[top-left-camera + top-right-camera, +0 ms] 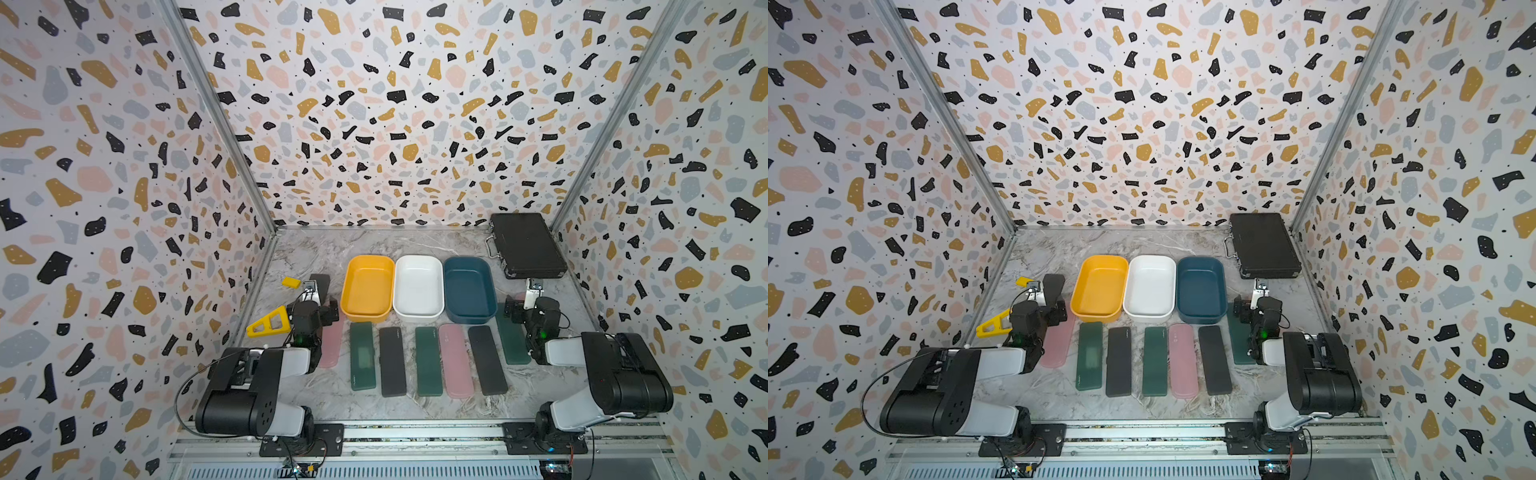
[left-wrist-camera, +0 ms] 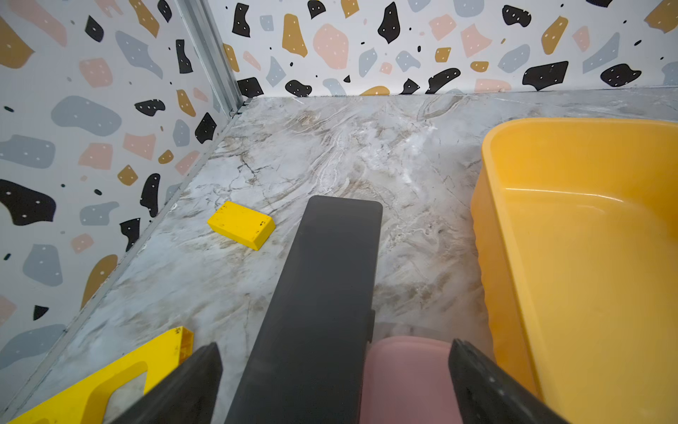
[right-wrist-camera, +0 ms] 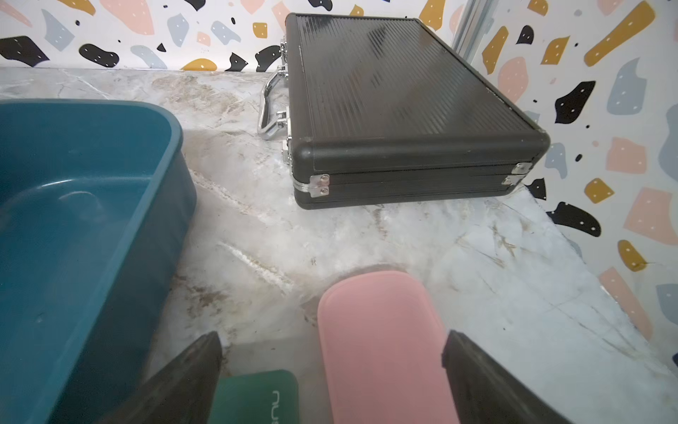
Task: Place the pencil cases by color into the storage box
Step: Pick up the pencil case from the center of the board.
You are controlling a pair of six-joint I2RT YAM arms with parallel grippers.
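Note:
Three storage boxes stand side by side: yellow [image 1: 368, 286], white [image 1: 417, 286] and blue [image 1: 469, 289]. In front of them lie pencil cases in a row: pink [image 1: 332, 343], green [image 1: 362, 355], black [image 1: 392, 361], green [image 1: 428, 361], pink [image 1: 456, 359], black [image 1: 487, 359], green [image 1: 513, 338]. My left gripper [image 2: 334, 367] is open, straddling a black case [image 2: 323, 293] and a pink case [image 2: 407, 378] beside the yellow box [image 2: 587, 257]. My right gripper [image 3: 332, 367] is open over another pink case [image 3: 381, 348] and a green case's corner [image 3: 257, 396]; my arm hides that pink case in both top views.
A large black briefcase [image 1: 525, 245] with a metal handle lies at the back right, close to the wall. A small yellow block [image 1: 291, 282] and a yellow triangular piece [image 1: 268, 324] lie by the left wall. Patterned walls enclose the marble table on three sides.

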